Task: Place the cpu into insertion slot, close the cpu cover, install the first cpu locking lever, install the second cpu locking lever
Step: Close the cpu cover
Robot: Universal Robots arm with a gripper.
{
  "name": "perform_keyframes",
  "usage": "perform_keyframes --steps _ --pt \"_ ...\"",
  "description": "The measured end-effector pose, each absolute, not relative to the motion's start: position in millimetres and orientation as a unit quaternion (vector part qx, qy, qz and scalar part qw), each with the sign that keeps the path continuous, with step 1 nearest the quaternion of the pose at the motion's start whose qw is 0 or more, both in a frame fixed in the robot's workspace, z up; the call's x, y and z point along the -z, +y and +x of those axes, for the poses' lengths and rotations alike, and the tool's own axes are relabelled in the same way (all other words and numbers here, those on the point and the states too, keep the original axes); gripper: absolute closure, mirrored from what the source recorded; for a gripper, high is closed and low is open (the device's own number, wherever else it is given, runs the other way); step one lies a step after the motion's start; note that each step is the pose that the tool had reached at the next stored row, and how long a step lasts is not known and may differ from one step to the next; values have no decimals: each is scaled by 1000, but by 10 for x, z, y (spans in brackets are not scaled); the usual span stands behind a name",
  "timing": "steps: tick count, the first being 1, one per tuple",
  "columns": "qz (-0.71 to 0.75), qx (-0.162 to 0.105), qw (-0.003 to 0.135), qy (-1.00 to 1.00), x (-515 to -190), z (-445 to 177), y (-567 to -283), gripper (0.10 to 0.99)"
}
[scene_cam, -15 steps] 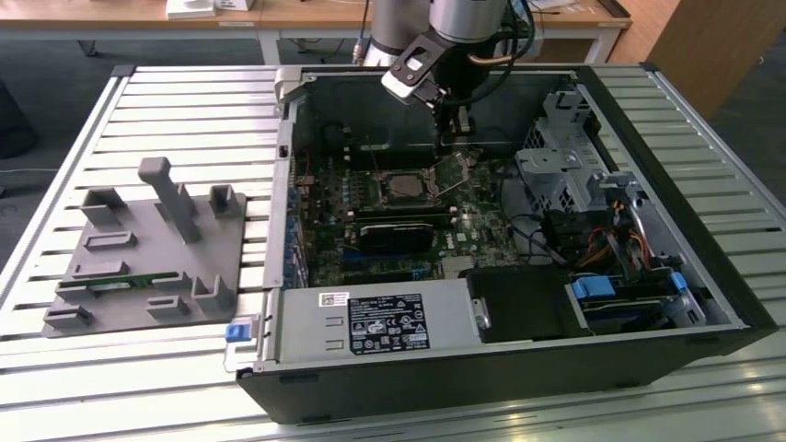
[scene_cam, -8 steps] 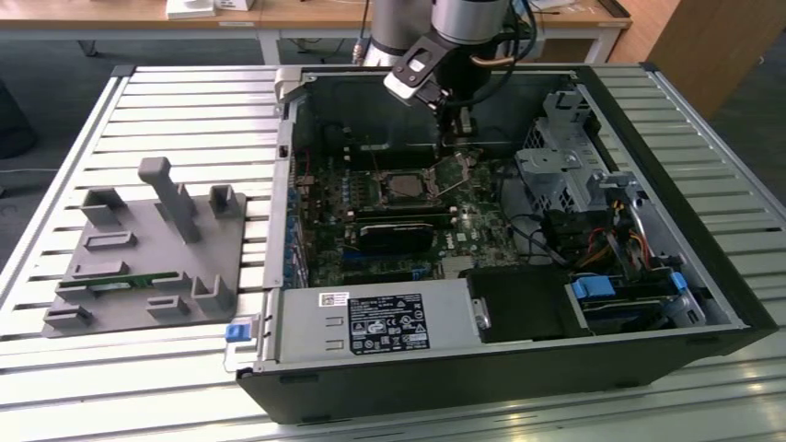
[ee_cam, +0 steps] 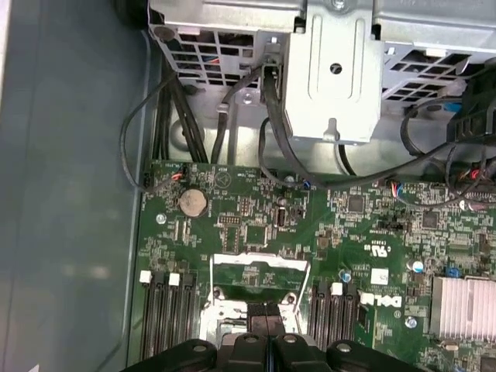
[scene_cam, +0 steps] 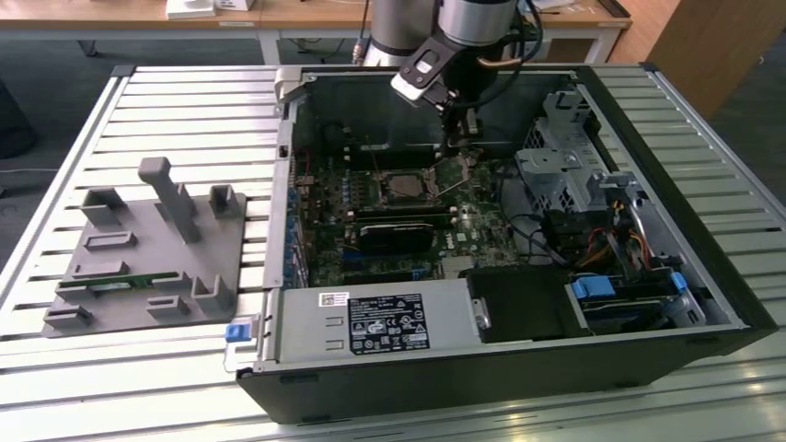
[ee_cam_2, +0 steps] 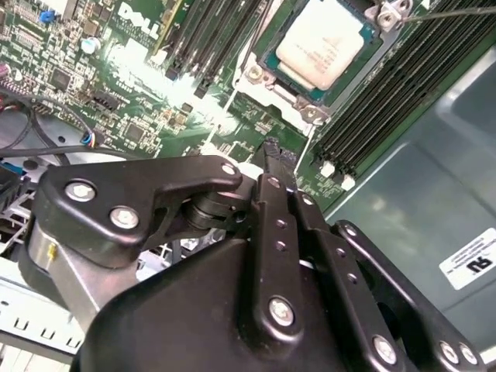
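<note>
The cpu (ee_cam_2: 322,43), pale silvery-tan, lies flat in the insertion slot (ee_cam_2: 266,60) on the green board. In the exterior view the slot (scene_cam: 399,187) is near the middle of the open computer case. The cpu cover (ee_cam: 260,257) is a thin silver frame. It stands raised off the slot, and its side rails (ee_cam_2: 219,124) run toward my fingers. My gripper (ee_cam_2: 271,149) hangs just above the board beside the slot. Its black fingertips (ee_cam: 256,311) are pressed together at the raised cover's foot, with nothing visible between them. A thin wire lever (ee_cam_2: 457,11) sticks out past the slot's far corner.
Black memory slots (ee_cam_2: 387,101) flank the socket. A metal drive cage (ee_cam: 333,70) with black cables (ee_cam: 155,132) stands beyond the board. A long black module (scene_cam: 399,235) and the power supply (scene_cam: 381,322) lie nearer the case front. A grey fixture plate (scene_cam: 142,249) sits at the exterior view's left.
</note>
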State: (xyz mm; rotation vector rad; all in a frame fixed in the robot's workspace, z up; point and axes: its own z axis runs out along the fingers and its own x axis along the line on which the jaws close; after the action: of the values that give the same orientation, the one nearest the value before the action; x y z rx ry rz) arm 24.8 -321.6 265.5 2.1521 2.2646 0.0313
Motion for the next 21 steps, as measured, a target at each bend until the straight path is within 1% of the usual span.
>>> perform_keyframes --steps 21 --pt "689 -10 8 725 -2551 530 -3216 980"
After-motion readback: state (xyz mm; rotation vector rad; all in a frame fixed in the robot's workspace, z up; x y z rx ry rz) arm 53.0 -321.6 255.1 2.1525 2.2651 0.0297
